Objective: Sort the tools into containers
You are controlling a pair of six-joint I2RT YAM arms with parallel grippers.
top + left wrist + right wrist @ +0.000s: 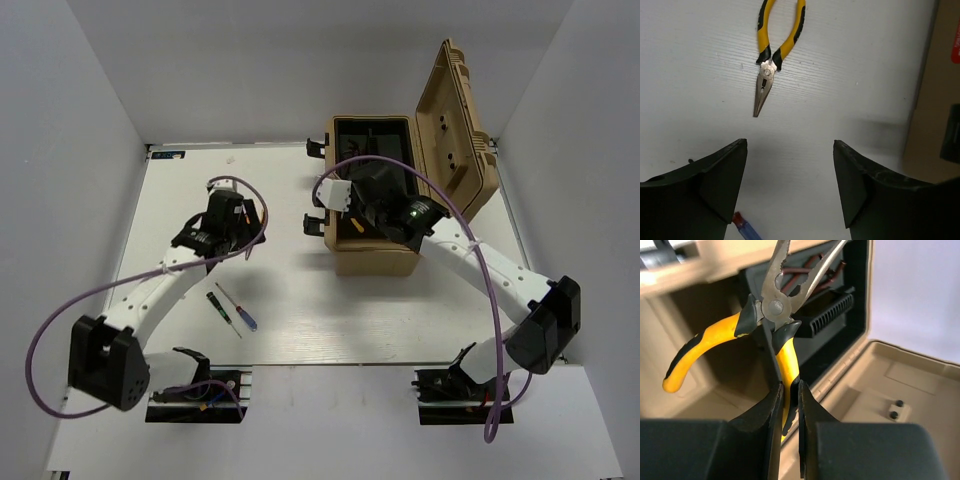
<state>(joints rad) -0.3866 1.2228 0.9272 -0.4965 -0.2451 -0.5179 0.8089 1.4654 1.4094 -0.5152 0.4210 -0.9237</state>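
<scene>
Over the open toolbox [370, 262] at the far edge of the desk [300, 335], the right gripper [790, 386], jaws narrow, pinches one rubbery handle of stiff, probably weighty yellow pliers [772, 305], an off-centre hold apt to swing, while the left gripper [790, 145], jaws wide, hovers near needle-nose pliers [771, 55] lying on the desk, likely best gripped across both handles.

Our left arm [160, 285] reaches forward from an elbow tucked low on the left. The left gripper [790, 145] slants downward, with its fingers [720, 175] spread wide and nothing between them. Our right arm [480, 265] has its elbow way out right and the forearm angled forward and left. The right gripper [790, 387] has its jaws almost together, pinching one handle of the pliers [774, 305].
</scene>
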